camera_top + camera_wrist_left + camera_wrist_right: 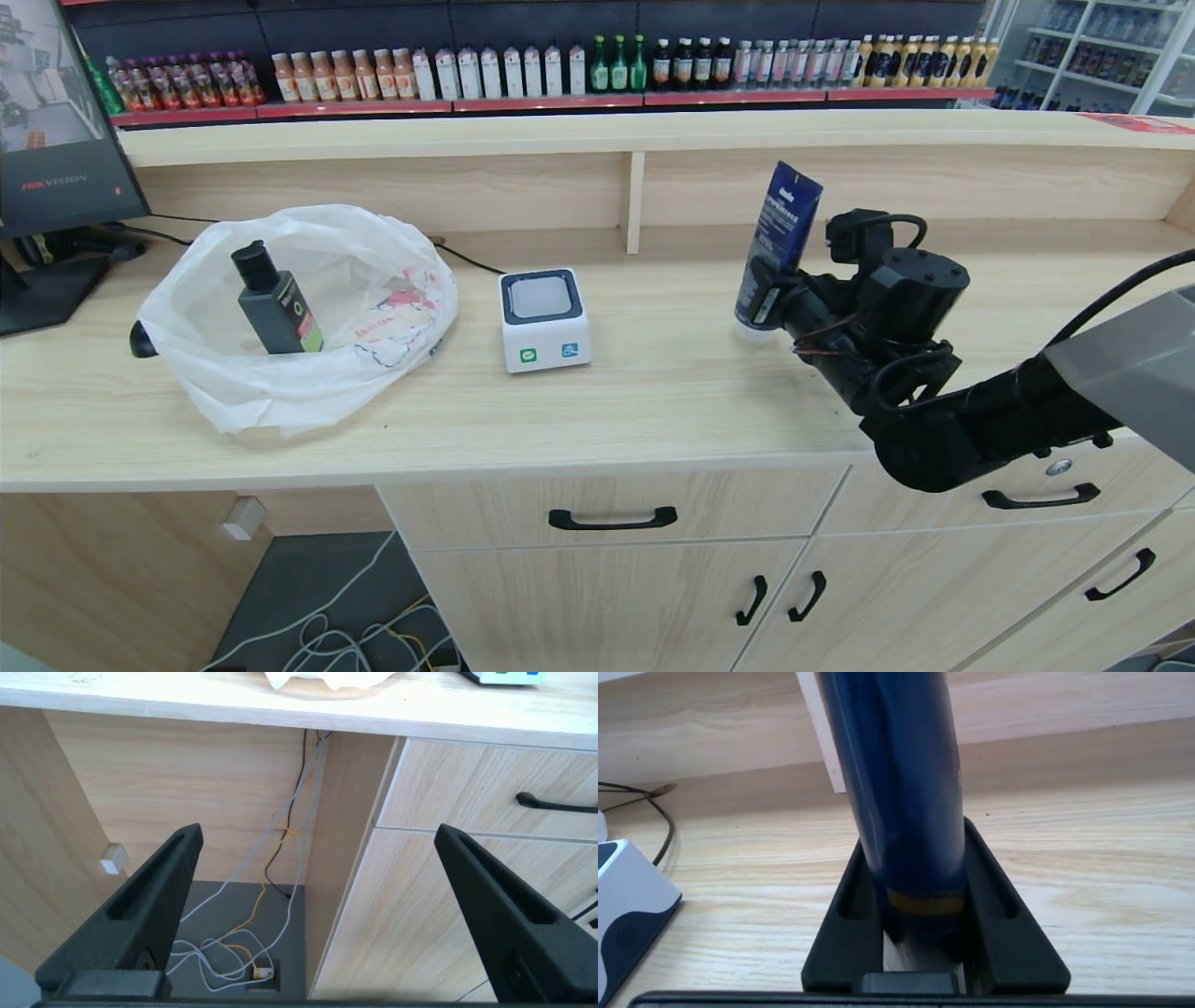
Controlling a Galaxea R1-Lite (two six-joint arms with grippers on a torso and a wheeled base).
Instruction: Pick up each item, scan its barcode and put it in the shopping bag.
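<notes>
The tall dark blue plastic tube [784,219], right of centre, is pinched low near its cap, so it may tilt or slip before meeting the white cube scanner [544,317] at centre. The right hand [773,285] is clamped around it, forearm level over the pale wooden surface [672,392]. The left hand [320,835] hangs spread wide and empty below the surface's edge.

Bottle [275,303] in shopping bag [397,271], left; scanner [544,319] centre, tube [782,222] right

The matte-black right arm [934,411] has rounded joints, looped black cables [901,219], orange wires [822,336] and a wedge-fingered pincer [764,280].
</notes>
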